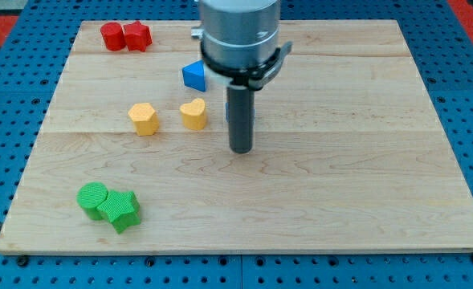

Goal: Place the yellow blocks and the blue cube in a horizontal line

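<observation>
Two yellow blocks lie left of the board's middle: a hexagon-like one [143,118] and a heart-shaped one [193,114], side by side at about the same height. A blue block [193,75], wedge-like in shape, lies just above the yellow heart, next to the arm's housing. My tip [241,150] rests on the board to the right of and slightly below the yellow heart, apart from it. A bluish sliver shows at the rod's right edge [255,112]; I cannot tell whether it is another blue block hidden behind the rod.
Two red blocks [125,36] sit together at the board's top left corner. Two green blocks [108,205] touch each other near the bottom left. The wooden board [364,185] lies on a blue perforated table.
</observation>
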Available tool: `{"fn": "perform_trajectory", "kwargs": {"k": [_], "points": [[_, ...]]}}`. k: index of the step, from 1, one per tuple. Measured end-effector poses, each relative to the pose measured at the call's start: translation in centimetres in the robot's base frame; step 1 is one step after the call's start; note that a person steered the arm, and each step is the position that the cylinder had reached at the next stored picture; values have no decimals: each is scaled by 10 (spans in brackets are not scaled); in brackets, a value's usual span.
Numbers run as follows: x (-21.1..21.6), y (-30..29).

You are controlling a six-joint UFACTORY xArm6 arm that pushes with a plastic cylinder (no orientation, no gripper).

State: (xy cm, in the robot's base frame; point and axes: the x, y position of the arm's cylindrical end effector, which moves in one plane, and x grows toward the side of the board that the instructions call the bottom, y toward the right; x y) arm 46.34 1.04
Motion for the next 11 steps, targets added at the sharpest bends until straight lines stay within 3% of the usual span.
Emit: {"fn": "perform_trajectory", "kwargs": {"k": [1,2,3,4,6,9,10,11], "points": [[-31,4],[-17,-24],[32,-68],[23,-136],[-8,-185],[-30,-174],[-54,-215],[-111,-164]]}}
